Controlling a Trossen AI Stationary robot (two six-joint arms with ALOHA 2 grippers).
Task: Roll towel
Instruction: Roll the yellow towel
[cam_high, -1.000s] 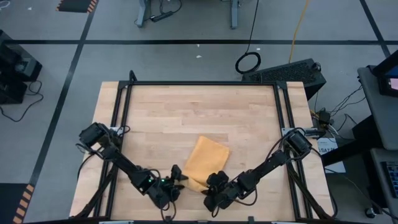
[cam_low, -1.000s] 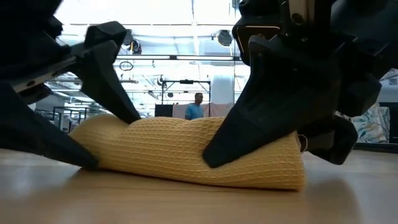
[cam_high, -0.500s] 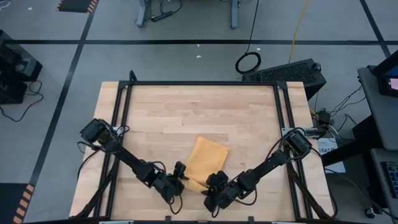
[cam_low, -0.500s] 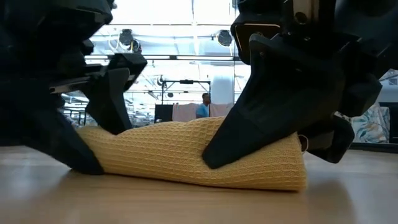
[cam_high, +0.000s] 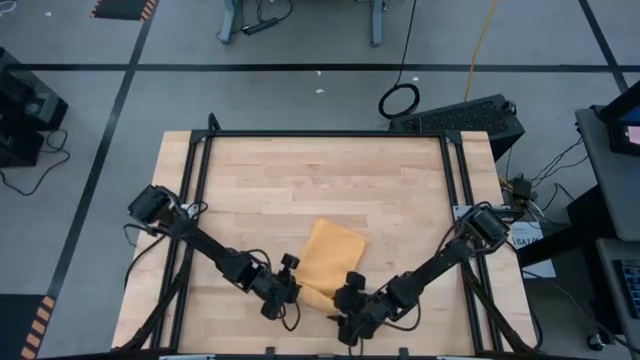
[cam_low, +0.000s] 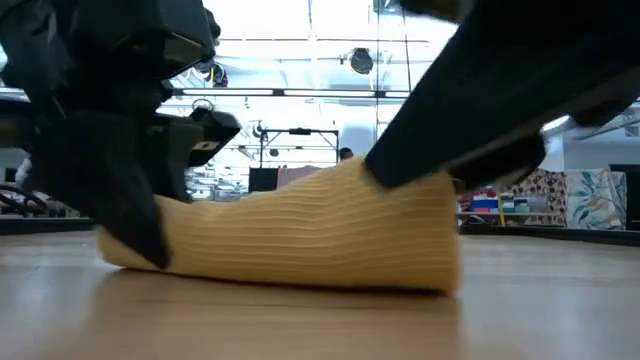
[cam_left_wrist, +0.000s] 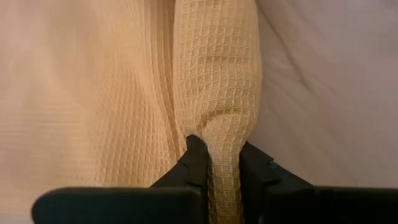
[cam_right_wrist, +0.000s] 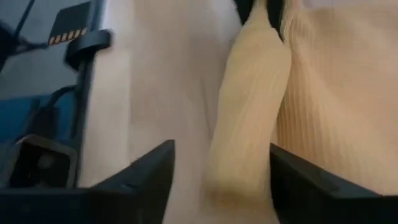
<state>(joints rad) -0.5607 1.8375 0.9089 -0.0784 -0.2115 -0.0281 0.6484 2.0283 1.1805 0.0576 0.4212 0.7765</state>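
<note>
The towel (cam_high: 328, 262) lies on the near middle of my wooden table (cam_high: 300, 180), mustard yellow, its near edge rolled up into a thick ridge (cam_low: 300, 235) while the rest spreads flat toward the far side. In the low view that roll sits on the wood as a long lump, higher at its right end.

My left claw (cam_high: 287, 292) is at the roll's left end, and my left wrist view shows it plainly: the two dark fingers (cam_left_wrist: 194, 163) are pinched narrow on a fold of the waffle cloth (cam_left_wrist: 217, 93), the fabric squeezed up between them. So I hold the towel there.

My right claw (cam_high: 352, 300) is at the roll's right end, near the table's front edge. In my right wrist view its fingers (cam_right_wrist: 155, 171) stand wide apart, with the rolled edge (cam_right_wrist: 249, 106) running between them and not gripped. Farther along the roll, the other arm's dark fingertips show at its far end.
</note>
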